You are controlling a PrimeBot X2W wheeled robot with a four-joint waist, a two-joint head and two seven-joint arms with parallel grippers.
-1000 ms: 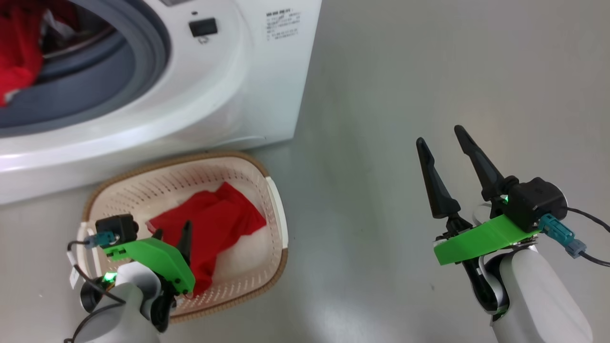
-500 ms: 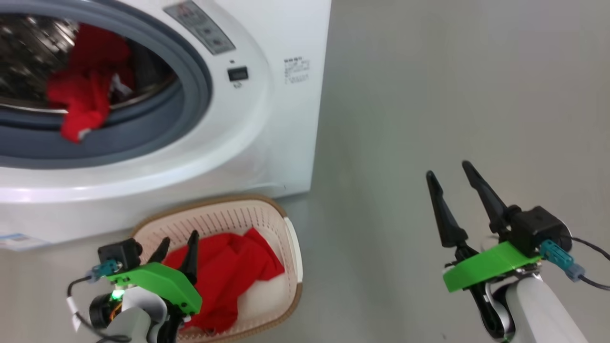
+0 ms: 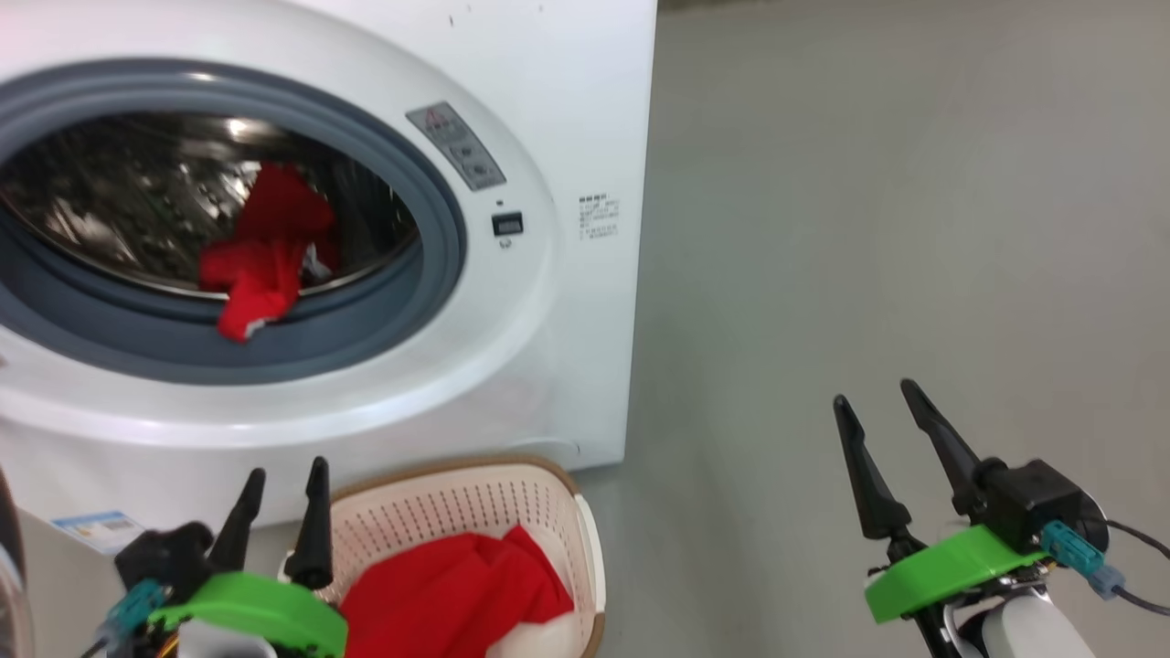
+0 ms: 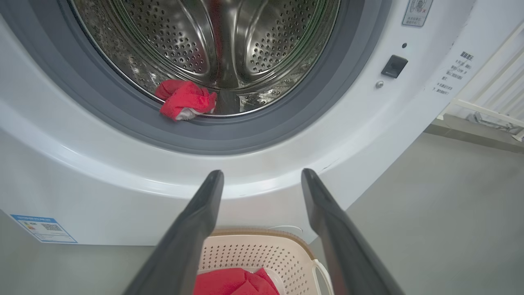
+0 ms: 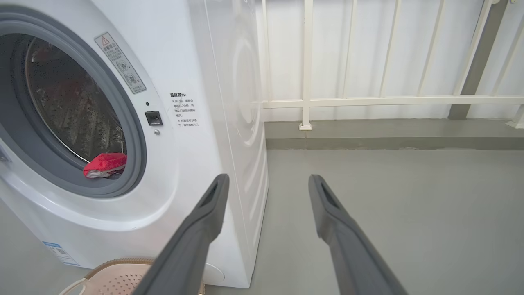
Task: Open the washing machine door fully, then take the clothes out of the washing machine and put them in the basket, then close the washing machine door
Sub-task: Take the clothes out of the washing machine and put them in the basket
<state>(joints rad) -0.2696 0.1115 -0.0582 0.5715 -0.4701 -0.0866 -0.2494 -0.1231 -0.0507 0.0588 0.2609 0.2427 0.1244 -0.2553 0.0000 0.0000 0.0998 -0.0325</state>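
Observation:
The white washing machine (image 3: 567, 110) stands with its round opening uncovered, so the steel drum shows. A dark curved sliver (image 3: 7, 539) at the head view's lower left edge looks like the washing machine door's rim. Red clothes (image 3: 260, 265) lie at the drum's front lip, spilling onto the grey ring (image 4: 184, 98) (image 5: 105, 164). More red clothes (image 3: 457, 594) lie in the cream basket (image 3: 475, 498) on the floor before the machine. My left gripper (image 3: 287, 471) (image 4: 262, 174) is open and empty, above the basket's left end, pointing at the machine's front. My right gripper (image 3: 873, 395) (image 5: 268, 177) is open and empty, over bare floor to the right.
Grey floor stretches to the right of the machine. A white railing (image 5: 307, 98) on a low curb runs behind it. A blue-and-white label sticker (image 3: 96, 528) sits low on the machine's front. The basket (image 4: 254, 250) nearly touches the machine's base.
The head camera has tilted up, bringing the drum opening into view. My left gripper has lifted from the red clothes in the basket and now points at the machine's front. Both grippers stay open.

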